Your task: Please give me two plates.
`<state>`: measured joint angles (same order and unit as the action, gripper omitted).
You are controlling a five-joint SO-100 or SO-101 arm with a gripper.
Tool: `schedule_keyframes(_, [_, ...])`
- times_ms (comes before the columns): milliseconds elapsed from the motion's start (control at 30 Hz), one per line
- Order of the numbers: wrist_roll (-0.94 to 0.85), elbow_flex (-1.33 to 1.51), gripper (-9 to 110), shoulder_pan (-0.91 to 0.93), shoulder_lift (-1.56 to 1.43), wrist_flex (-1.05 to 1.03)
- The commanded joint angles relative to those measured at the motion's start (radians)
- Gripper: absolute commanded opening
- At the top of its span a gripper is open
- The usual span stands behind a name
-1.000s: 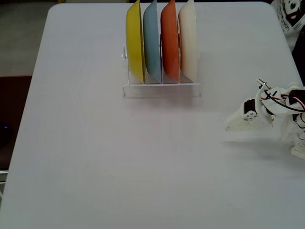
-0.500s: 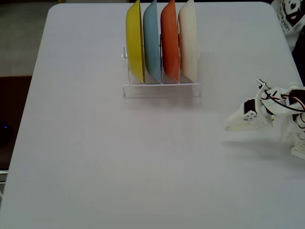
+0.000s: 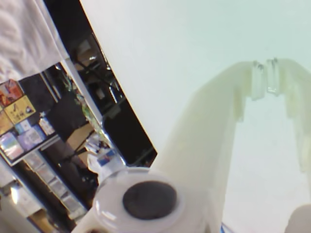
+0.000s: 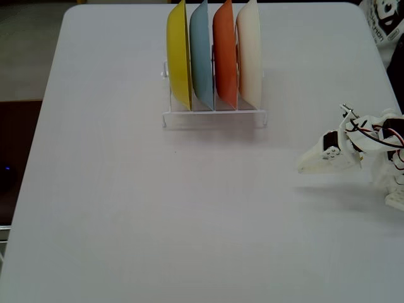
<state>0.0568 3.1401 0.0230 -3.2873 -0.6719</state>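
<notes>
In the fixed view four plates stand on edge in a white wire rack [image 4: 214, 117] at the far middle of the table. The cream-white plate [image 4: 251, 53] fills the rightmost slot and the orange plate [image 4: 225, 55] stands just left of it. My gripper [image 4: 302, 168] hovers low over the table at the right edge, well right of and nearer than the rack, pointing left. In the wrist view the gripper [image 3: 265, 73] is shut, its white fingertips meeting with nothing between them. No plate shows in the wrist view.
A light blue plate [image 4: 201, 55] and a yellow plate [image 4: 178, 55] fill the rack's two left slots. The white table [image 4: 158, 214] spreads in front of the rack. Its left edge drops to a dark floor [image 4: 19, 139]. The arm's base [image 4: 394, 164] sits at the right edge.
</notes>
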Motion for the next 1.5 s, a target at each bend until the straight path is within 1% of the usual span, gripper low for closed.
schedule_keyframes(0, [0.0, -0.005, 0, 0.0, -0.025, -0.003])
schedule_keyframes(267, [0.0, -0.005, 1, -0.002, -0.025, -0.003])
schedule_keyframes(600, [-0.002, -0.011, 0, -0.002, -0.025, -0.002])
schedule_keyframes(867, [-0.049, -0.17, -1, 0.018, -0.025, 0.028])
schedule_keyframes(1167, [-0.087, -0.413, -1, 0.109, 0.006, 0.041])
schedule_keyframes(1300, [-0.16, -0.483, 0, 0.178, 0.041, 0.043])
schedule_keyframes(1400, [-0.224, -0.525, 0, 0.258, 0.071, 0.083])
schedule_keyframes(1467, [-0.262, -0.572, 2, 0.302, 0.12, 0.086])
